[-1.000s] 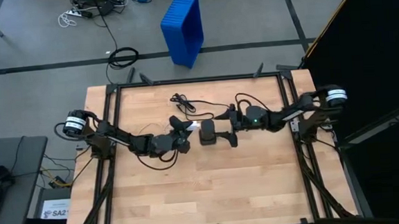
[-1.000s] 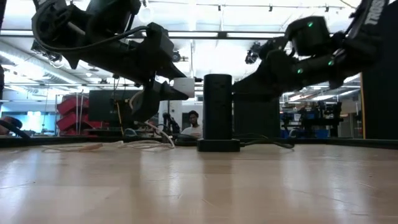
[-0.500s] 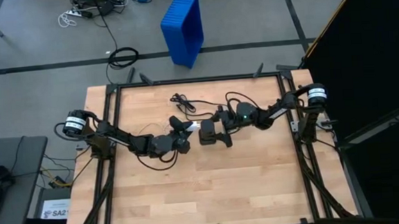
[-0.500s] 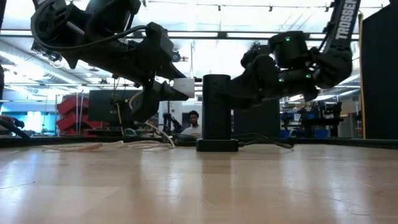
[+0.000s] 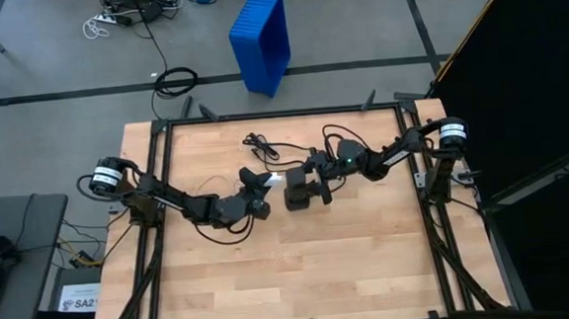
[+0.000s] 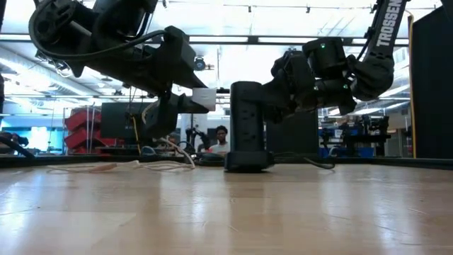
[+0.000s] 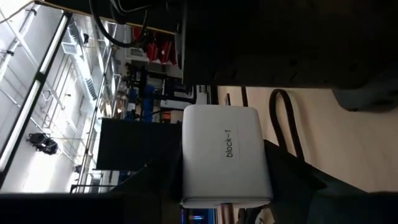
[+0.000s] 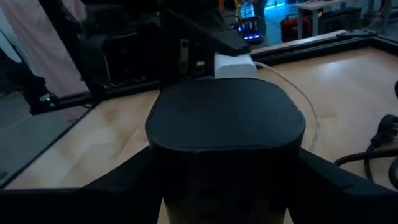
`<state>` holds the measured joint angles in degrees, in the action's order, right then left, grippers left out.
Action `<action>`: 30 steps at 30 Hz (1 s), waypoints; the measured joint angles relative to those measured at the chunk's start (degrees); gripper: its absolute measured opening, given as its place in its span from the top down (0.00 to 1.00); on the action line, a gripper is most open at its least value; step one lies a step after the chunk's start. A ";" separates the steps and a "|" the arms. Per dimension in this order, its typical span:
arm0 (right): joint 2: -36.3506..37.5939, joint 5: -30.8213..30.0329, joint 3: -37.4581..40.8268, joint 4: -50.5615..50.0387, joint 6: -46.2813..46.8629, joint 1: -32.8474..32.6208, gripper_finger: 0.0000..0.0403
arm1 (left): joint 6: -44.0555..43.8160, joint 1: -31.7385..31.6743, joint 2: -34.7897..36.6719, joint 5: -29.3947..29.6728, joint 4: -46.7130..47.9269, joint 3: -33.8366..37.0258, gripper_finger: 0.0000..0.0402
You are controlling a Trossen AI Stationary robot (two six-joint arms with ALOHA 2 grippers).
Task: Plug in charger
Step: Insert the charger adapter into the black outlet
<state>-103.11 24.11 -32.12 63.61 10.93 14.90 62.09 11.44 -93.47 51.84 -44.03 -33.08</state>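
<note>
A black power tower (image 5: 295,191) stands mid-table, slightly tilted in the low view (image 6: 246,120), with outlets on its side. My left gripper (image 5: 263,189) is shut on a white charger block (image 7: 226,155), held above the table just left of the tower; the block also shows in the low view (image 6: 204,98). The charger's white cable (image 6: 141,166) lies on the table. My right gripper (image 5: 313,184) is shut on the tower's upper part (image 8: 227,121). My left gripper pinches the charger block's two opposite sides (image 7: 186,168) between its two fingers, coming level from the table's left. The block is lifted clear of the table, with its labelled face showing and its cable trailing slack behind. My right gripper pinches the tower's upper part (image 8: 163,155) between its two fingers (image 8: 124,183), one on each side, coming from the table's right and slanting down. The tower's base (image 6: 248,163) rests on the table, and the tower leans a little.
The tower's black cord (image 5: 264,146) loops on the table behind it toward the far edge. A blue bin (image 5: 260,40) stands on the floor beyond the table. The near half of the wooden table (image 5: 291,268) is bare.
My right gripper has gone toward the table's left, reached the tower and taken hold of its upper part. The tower has tipped a little and turned, so its outlets now show in the low view. My left gripper has kept the charger beside the tower.
</note>
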 joint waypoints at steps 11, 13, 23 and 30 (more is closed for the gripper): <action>0.03 -0.14 0.00 0.00 3.19 -0.02 0.44 | 0.06 0.85 0.04 -3.66 -3.11 0.00 0.61; 0.04 -0.29 0.00 0.06 3.20 -0.16 0.44 | 0.01 0.85 0.04 -5.03 -3.43 0.00 0.61; 0.04 1.61 0.04 0.37 5.21 -0.28 0.44 | 0.95 0.85 0.04 -1.35 -2.94 0.00 0.61; 0.04 1.65 0.04 0.44 6.59 -0.28 0.44 | 0.29 0.83 0.04 -3.20 -2.77 0.00 0.61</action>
<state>-103.07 25.76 -32.08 64.05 17.52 14.61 62.38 12.27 -93.43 48.63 -46.80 -33.08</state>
